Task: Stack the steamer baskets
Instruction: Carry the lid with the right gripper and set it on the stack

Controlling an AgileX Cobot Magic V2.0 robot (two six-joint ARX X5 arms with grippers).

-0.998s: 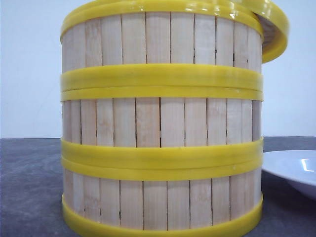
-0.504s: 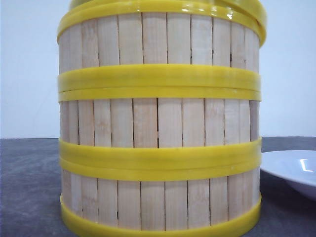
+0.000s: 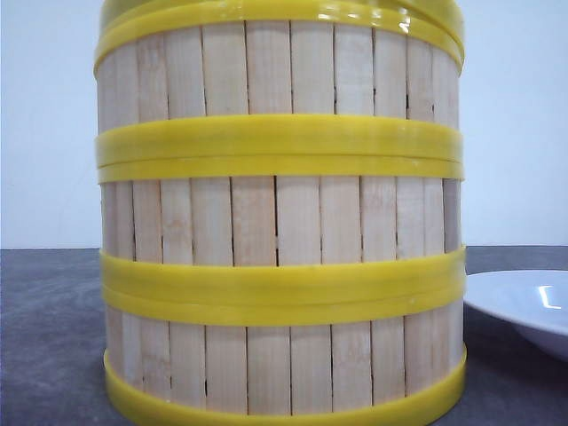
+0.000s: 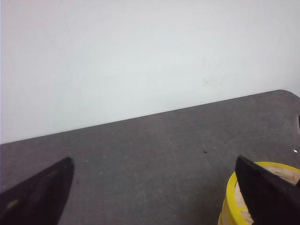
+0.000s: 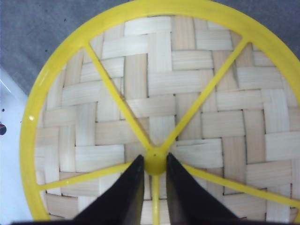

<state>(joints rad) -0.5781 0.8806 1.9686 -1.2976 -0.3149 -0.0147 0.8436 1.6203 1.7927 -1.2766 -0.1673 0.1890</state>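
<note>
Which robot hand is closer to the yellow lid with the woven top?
The right gripper: its fingers pinch the lid's center hub. The left gripper hangs open beside the basket stack, touching nothing.

Right hand (image 5: 154, 165) pinching the woven lid's (image 5: 197, 93) yellow hub.

Steamer baskets (image 3: 280, 222) showing pale bamboo vertical slats, thick yellow bands between tiers. Lid (image 5: 187, 93) showing pale woven herringbone strips, yellow rim, yellow spokes meeting at a yellow hub. Table (image 4: 154, 150) reading dark grey, faintly mottled. Plate (image 3: 524, 306) at right edge looking glossy white. Wall (image 4: 140, 56) showing plain white. Right gripper fingers (image 5: 126, 197) showing black.
</note>
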